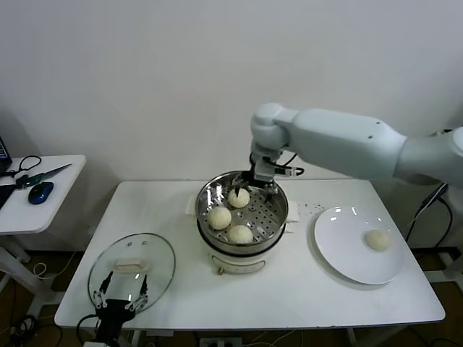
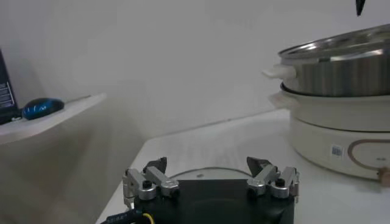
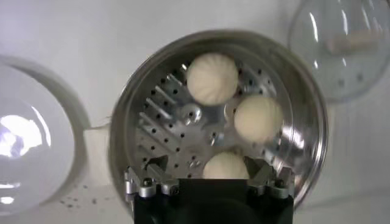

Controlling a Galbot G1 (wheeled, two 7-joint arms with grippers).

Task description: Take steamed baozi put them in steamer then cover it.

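Three steamed baozi [image 1: 230, 215] already sit in the steamer [image 1: 278, 218], my right gripper [image 1: 262, 181] hanging spread and empty over its far rim — one bun [image 1: 377, 240] waits on the plate [image 1: 340, 256] right of it, the cover [image 1: 155, 256] left by my open, empty left gripper [image 1: 121, 298].

A plain white wall [image 1: 145, 72] stands behind a white table [image 1: 289, 289]. A smaller white side table [image 1: 43, 210] sits to its left
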